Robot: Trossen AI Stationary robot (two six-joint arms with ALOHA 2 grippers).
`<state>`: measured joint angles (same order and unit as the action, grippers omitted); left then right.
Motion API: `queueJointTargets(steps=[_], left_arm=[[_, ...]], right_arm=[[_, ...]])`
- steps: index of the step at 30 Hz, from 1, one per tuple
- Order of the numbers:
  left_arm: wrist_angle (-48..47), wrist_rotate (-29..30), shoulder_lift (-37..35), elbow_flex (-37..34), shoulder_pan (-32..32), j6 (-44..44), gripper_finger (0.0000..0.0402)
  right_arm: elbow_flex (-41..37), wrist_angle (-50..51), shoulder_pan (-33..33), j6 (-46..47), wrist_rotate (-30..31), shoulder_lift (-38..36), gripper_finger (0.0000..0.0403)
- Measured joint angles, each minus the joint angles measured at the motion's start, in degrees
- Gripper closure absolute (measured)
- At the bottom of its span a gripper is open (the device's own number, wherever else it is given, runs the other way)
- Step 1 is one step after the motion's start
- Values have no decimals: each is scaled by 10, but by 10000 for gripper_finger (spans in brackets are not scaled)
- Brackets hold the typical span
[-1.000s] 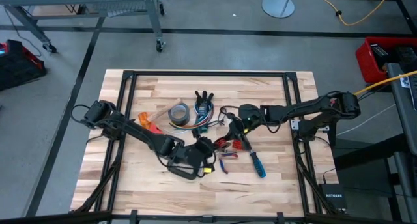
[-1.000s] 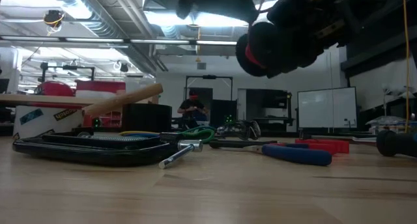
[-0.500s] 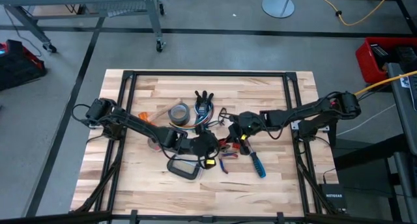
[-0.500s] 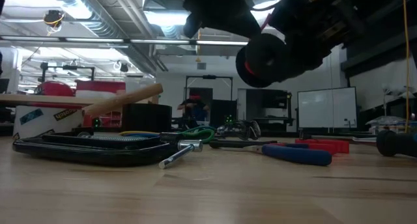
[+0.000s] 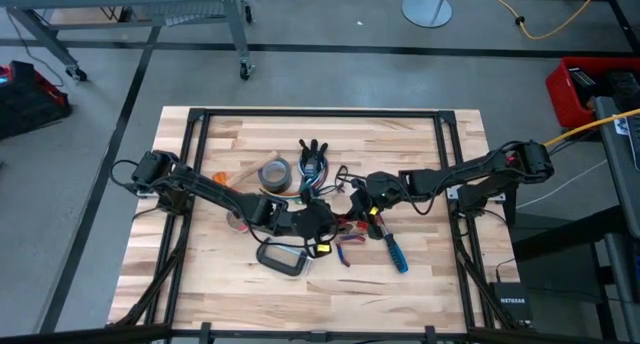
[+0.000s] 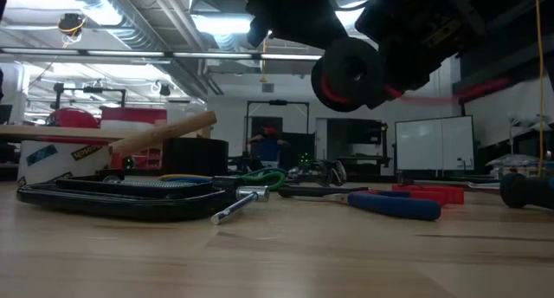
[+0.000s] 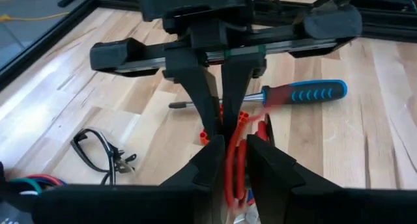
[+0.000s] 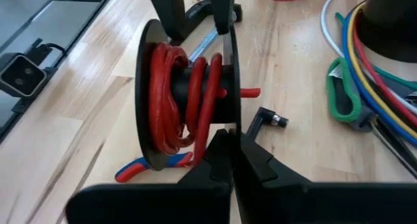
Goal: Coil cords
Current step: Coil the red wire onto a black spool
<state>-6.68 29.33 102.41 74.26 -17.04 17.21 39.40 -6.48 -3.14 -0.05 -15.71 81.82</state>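
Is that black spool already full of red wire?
Partly full: red wire wraps the black spool unevenly, and bare black core still shows between the turns.

A black spool [image 6: 351, 73] wound with red cord [image 6: 322, 80] hangs above the wooden table [image 6: 277, 255]. Below lie a black tray [image 6: 112, 197], blue-handled pliers [image 6: 394, 204] and green cord [image 6: 264, 178].

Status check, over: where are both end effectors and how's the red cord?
Right end effector shut on black spool. Left end effector straddling red cord. Red cord partly wound on spool. Screwdriver lies close by.
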Motion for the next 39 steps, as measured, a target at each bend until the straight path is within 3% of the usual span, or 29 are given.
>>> queueJointTargets(steps=[10,17,22,29,39], left_arm=[[-1,15,1,0,-1,-6,339],[0,94,1,0,-1,-22,338],[-1,101,0,0,-3,11,338],[-1,101,0,0,-19,91,338],[-1,100,5,0,-26,293,338]], right_arm=[[0,-3,2,0,5,0,402],[0,-3,2,12,119,0,402],[13,0,2,48,218,0,402],[52,5,2,59,332,0,402],[86,-54,2,56,357,0,402]])
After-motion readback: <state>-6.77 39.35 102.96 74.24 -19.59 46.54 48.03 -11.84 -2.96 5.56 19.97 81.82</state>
